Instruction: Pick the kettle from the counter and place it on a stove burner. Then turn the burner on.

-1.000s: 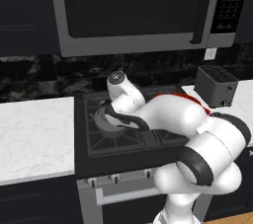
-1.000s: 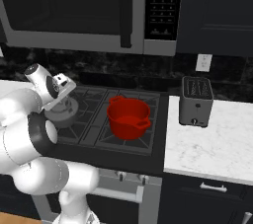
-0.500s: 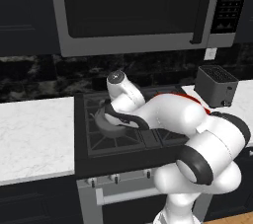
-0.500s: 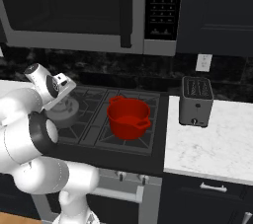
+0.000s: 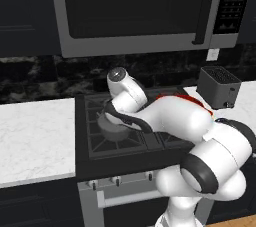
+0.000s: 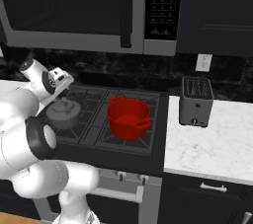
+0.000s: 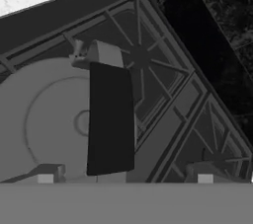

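The counter (image 5: 35, 136) flanks the black cooktop (image 6: 148, 144). A red pot (image 6: 128, 117) sits on a right burner. The kettle (image 6: 63, 113) rests on the front-left burner (image 5: 107, 143). The gripper (image 7: 123, 178) hovers over it, jaws spread wide, clear of the handle (image 7: 110, 119).

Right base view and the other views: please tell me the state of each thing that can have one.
kettle: upright on front left stove burner, lid on
end effector: open, fingertips either side of kettle handle
red pot: upright on stove, no lid
microwave: door closed
toaster: slots empty
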Robot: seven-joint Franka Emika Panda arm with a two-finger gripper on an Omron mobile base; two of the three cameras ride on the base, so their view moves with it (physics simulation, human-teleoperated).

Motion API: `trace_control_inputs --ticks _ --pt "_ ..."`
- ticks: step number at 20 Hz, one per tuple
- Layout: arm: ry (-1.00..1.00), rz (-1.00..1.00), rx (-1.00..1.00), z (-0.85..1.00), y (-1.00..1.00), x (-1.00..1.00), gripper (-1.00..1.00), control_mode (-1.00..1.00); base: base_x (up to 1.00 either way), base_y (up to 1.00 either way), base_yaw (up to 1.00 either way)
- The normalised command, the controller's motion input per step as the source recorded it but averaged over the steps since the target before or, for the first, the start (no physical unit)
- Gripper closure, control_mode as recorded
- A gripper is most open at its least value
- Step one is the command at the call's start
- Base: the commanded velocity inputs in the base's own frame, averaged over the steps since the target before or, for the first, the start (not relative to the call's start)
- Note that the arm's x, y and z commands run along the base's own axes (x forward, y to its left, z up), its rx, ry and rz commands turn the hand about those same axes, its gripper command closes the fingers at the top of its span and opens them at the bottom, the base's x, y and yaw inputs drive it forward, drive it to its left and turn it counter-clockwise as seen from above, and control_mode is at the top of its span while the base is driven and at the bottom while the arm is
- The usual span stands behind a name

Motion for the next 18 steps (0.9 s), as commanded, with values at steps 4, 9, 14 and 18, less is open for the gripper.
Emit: trace_control_inputs --ticks 4,9,14,18 --pt "-0.30 0.00 -0.08 0.07 0.39 -0.98 -1.00 -1.00 0.00 0.00 0.00" --pt "-0.47 0.00 -0.05 0.07 0.75 -1.00 -1.00 -1.00 0.00 0.00 0.00" --pt "-0.59 -0.06 0.07 -0.35 0.64 -1.00 -1.00 -1.00 0.00 0.00 0.00" --pt "-0.68 -0.16 0.23 -0.94 0.50 -1.00 -1.00 -1.00 0.00 0.00 0.00"
